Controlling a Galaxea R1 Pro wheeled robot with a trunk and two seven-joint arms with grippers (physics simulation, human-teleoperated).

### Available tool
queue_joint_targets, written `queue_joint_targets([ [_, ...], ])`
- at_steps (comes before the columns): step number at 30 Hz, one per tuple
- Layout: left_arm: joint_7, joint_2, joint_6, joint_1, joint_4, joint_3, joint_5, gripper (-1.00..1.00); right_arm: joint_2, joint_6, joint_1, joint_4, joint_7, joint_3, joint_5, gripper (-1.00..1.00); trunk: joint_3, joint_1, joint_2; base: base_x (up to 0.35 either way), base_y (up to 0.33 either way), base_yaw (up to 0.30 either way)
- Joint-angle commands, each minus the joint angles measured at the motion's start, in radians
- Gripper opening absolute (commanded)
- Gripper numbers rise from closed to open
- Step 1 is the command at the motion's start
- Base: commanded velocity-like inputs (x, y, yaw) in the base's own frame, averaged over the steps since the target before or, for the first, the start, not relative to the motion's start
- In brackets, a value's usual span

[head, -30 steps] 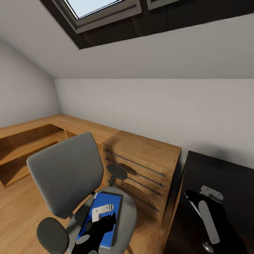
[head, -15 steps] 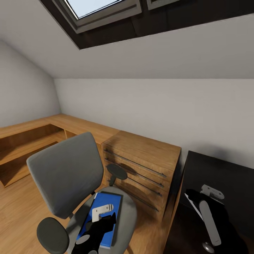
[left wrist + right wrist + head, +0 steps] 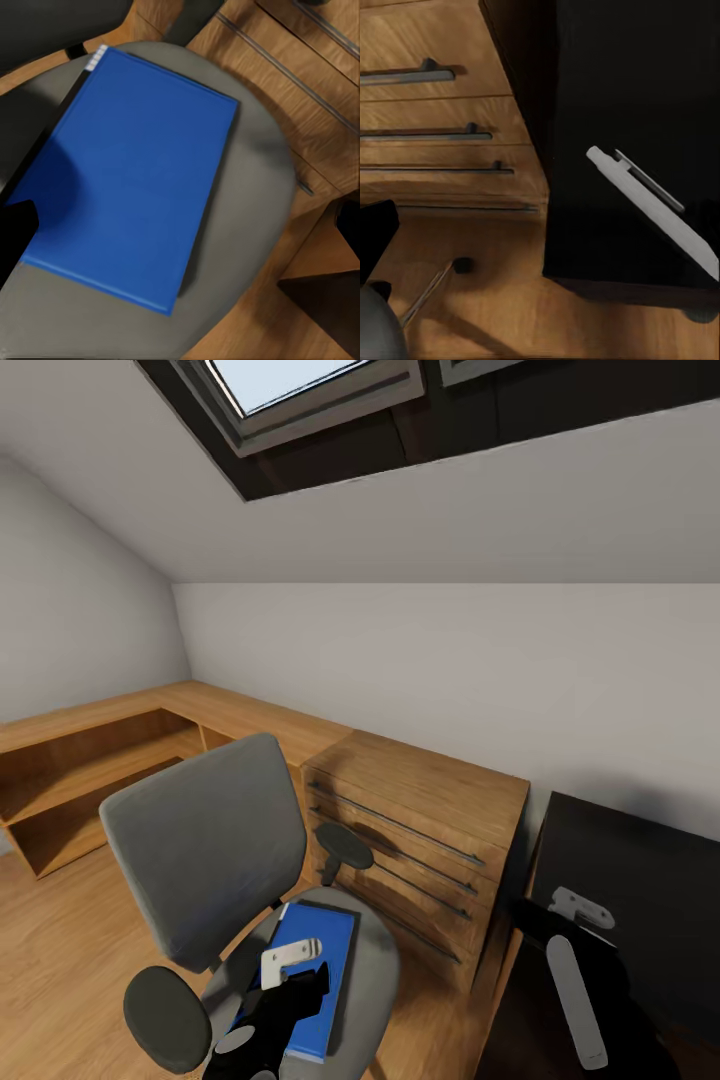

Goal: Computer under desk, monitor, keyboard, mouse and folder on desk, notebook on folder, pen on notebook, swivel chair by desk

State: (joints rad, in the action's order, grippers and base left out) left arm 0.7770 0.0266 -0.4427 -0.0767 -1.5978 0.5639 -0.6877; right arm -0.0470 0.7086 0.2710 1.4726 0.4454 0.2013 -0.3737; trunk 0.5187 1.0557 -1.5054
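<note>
The grey swivel chair (image 3: 200, 850) stands on the wood floor, left of the black desk (image 3: 640, 860). The blue folder (image 3: 325, 950) lies flat on its seat (image 3: 247, 225). My left gripper (image 3: 295, 985) hovers just above the folder (image 3: 142, 172), open, with one black fingertip (image 3: 15, 232) at the folder's dark spine edge. My right gripper (image 3: 540, 920) is over the desk's near corner, one fingertip (image 3: 375, 232) far out to the side, open with nothing in it. A grey-white pen (image 3: 649, 206) lies on the glossy desk top (image 3: 622, 75).
A light-wood chest of drawers (image 3: 420, 810) with long bar handles stands between chair and desk, against the white wall. A low wooden cabinet with shelves (image 3: 90, 760) runs along the left wall. A skylight (image 3: 300, 390) sits in the sloped ceiling.
The whole picture has shifted a little to the right, so the camera has moved. The left arm keeps its pose over the folder, and the right arm has moved a little to the left over the desk corner.
</note>
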Motion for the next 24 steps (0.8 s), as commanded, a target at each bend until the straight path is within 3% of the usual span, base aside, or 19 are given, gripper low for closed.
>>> queue_joint_targets([
  [1, 0.008, 0.001, -0.002, -0.001, 0.000, 0.002, -0.006, 1.00, -0.002, 0.002, 0.001, 0.001, 0.009, -0.001, -0.010, 1.00, 0.001, 0.000, -0.001, 0.000, 0.000, 0.264],
  [7, 0.008, 0.001, -0.002, -0.001, 0.001, 0.000, -0.005, 1.00, -0.003, -0.001, 0.001, -0.002, 0.010, -0.032, -0.010, 1.00, 0.001, 0.000, -0.001, 0.000, 0.000, 0.272],
  [8, 0.009, 0.001, -0.002, -0.001, 0.002, -0.001, -0.004, 1.00, -0.003, -0.003, 0.000, -0.006, 0.031, -0.061, -0.010, 1.00, 0.001, 0.000, -0.001, 0.000, 0.000, 0.278],
  [17, 0.018, 0.001, -0.002, -0.001, 0.002, -0.002, -0.004, 1.00, -0.004, -0.008, 0.000, -0.022, 0.104, -0.142, -0.011, 1.00, 0.001, 0.000, -0.001, 0.000, 0.000, 0.278],
  [24, 0.029, 0.001, -0.002, -0.001, 0.002, -0.002, -0.004, 1.00, -0.004, -0.009, 0.000, -0.040, 0.115, -0.177, -0.011, 1.00, 0.001, 0.000, -0.001, 0.000, 0.000, 0.279],
])
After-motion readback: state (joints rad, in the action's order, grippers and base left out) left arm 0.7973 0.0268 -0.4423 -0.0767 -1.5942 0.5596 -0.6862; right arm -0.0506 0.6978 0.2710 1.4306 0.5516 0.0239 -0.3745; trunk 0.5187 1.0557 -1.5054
